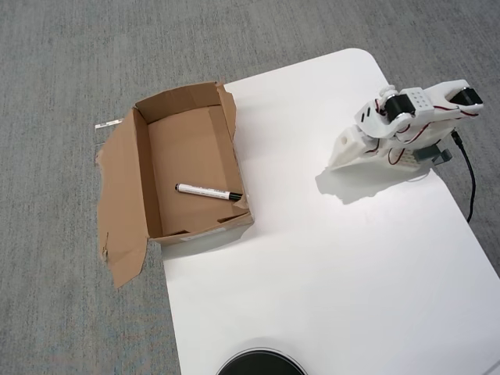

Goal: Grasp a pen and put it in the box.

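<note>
Already inside the box (125,195): the pen (208,191) lies flat on the box floor, toward the lower right part of the interior in the overhead view, black cap end pointing right near the right wall, white barrel with dark print running left. Box is brown cardboard, shallow, ragged flaps; one big torn flap spreads out on the left over the grey carpet (62,312). Box sits at the left edge of the white tabletop (328,273), its body resting on the tabletop, only the left flap out over the carpet.

Arm (414,117) is white, folded up at the right side of the tabletop, well apart from the box. Gripper (344,155) points down and left, empty, nothing between its fingers; fingers look pressed together into one white wedge, but from this angle I cannot tell for sure if closed or slightly parted. Shadow of the arm falls on the tabletop just below it. Black cable (469,183) runs down from the arm base at right edge. Dark round object (260,364) cut off at the bottom edge.
</note>
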Robot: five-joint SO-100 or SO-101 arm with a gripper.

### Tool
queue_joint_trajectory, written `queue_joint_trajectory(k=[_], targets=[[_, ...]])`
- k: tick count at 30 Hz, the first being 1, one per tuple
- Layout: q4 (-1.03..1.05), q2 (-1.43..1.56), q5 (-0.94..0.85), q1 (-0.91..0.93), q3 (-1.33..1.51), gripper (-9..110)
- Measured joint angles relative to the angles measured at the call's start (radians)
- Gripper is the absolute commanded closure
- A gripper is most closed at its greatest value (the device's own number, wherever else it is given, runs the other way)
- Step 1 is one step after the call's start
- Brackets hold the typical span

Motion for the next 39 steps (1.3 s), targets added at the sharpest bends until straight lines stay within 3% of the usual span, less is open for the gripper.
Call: queue_joint_trajectory(k=[39], targets=[[0.048,0.002,-0.002,0.026,0.000,100]])
